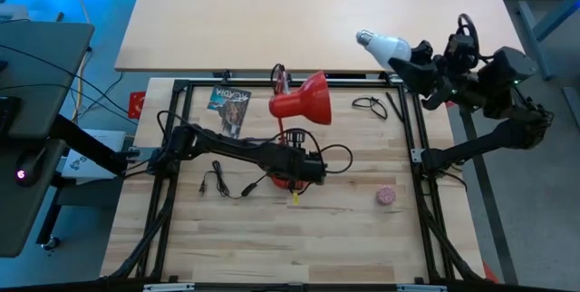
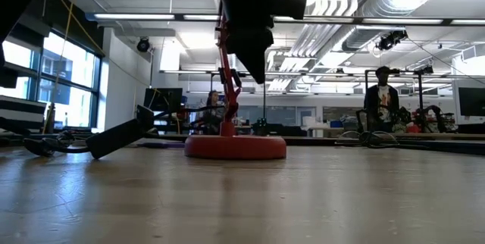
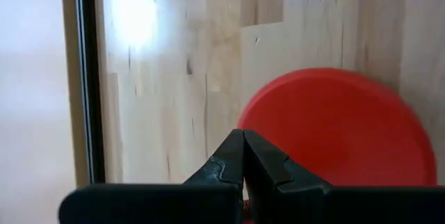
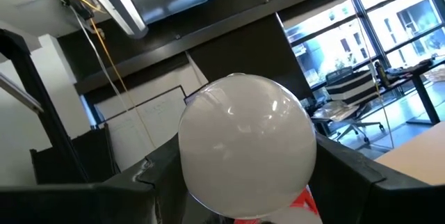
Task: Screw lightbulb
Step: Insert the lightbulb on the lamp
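overhead, the right gripper (image 1: 405,56) is raised near the far right corner of the wooden surface (image 1: 344,238), just past its black frame, and its jaws are clamped on the lightbulb (image 1: 384,45). the bulb's white globe sits between the two dark fingers, and its grey-silver screw base (image 1: 363,36) points away from the arm, toward the far left. in the right wrist view the white globe (image 4: 243,144) fills the middle of the picture with a dark finger on either side of it, and ceiling and windows of the room show behind.

the red lamp (image 1: 303,99) stands well apart from the bulb, near the middle of the surface's far half; its shade opens roughly toward the right and its thin red stem runs down to a round base. the left gripper (image 1: 317,170) lies low over that base, with the arm stretched across from the left side. in the left wrist view its jaws are pressed fully together, holding nothing, tips just over the edge of the red lamp base (image 3: 341,126).

the low view shows the lamp base (image 2: 235,146) flat on the wood with the dark arm above it. a small pink ball (image 1: 387,196) rests on the surface to the right of the left gripper. a black cable with plugs (image 1: 222,186) lies to the left of the base.
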Controlling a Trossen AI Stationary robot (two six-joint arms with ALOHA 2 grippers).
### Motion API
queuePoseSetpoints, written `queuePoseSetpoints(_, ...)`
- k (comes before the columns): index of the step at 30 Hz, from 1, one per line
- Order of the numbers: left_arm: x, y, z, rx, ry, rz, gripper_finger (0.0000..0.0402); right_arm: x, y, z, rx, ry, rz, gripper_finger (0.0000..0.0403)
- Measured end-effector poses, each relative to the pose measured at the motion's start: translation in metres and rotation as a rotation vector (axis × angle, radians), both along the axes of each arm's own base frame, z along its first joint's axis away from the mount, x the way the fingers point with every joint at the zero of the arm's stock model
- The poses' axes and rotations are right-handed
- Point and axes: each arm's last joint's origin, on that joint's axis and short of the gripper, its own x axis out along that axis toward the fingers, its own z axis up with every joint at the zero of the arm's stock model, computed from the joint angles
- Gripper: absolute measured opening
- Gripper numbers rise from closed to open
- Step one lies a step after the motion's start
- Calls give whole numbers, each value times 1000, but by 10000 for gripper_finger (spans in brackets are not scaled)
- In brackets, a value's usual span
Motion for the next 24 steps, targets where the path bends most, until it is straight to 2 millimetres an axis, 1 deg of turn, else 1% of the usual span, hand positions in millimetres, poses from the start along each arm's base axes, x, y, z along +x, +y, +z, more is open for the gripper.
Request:
queuePoseSetpoints(6,3,0,-18,9,57,7,0,-1,0,2,0,-21,0,228)
queuePoseSetpoints(8,3,-3,-22,12,68,4,0,-1,0,2,0,-22,0,228)
queuePoseSetpoints(12,2,-6,-22,21,54,25,0,-1,0,2,-1,-24,4,228)
queuePoseSetpoints(17,-4,-9,-23,18,83,60,0,-1,0,2,-5,-24,12,228)
queuePoseSetpoints(24,-8,-22,-24,-33,80,80,0,-1,0,2,-7,-22,17,228)
